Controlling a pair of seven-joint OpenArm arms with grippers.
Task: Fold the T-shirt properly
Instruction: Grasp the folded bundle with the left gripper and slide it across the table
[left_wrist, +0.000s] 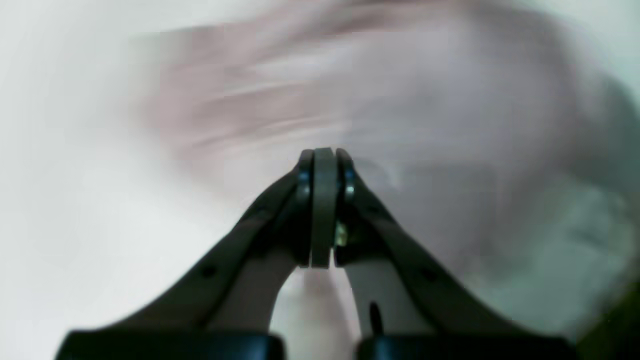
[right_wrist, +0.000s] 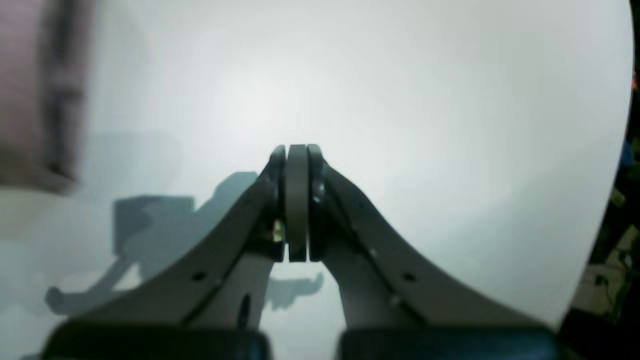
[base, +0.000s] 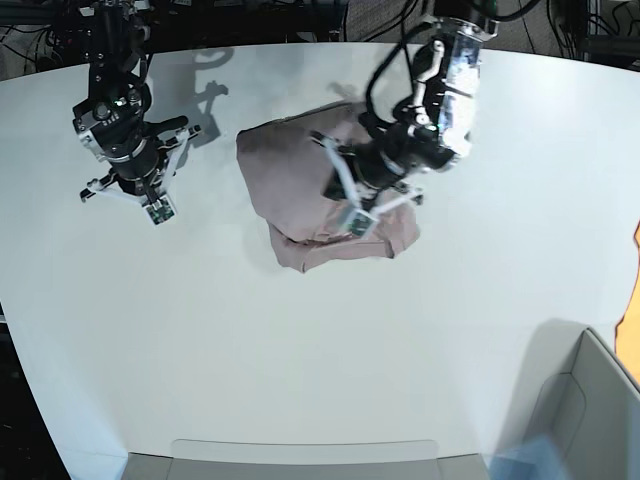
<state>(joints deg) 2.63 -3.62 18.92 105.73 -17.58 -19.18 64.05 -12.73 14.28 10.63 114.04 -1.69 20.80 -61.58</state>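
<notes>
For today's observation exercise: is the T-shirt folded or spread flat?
Folded, loosely: the T-shirt lies as a compact, wrinkled bundle with no sleeves showing, under the left gripper.

- White table (base: 300, 360): broad, curved far edge, fills most of the base view.
- Grey bin (base: 590, 410): near right corner, open top.
- Pale tray edge (base: 300, 455): along the near side, centre.
- Dark cables and gear (base: 300, 15): beyond the far edge.

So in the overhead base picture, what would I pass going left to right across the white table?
The right arm's shut tool → the pinkish T-shirt → the left arm's shut tool above the shirt → the grey box at the lower right corner.
</notes>
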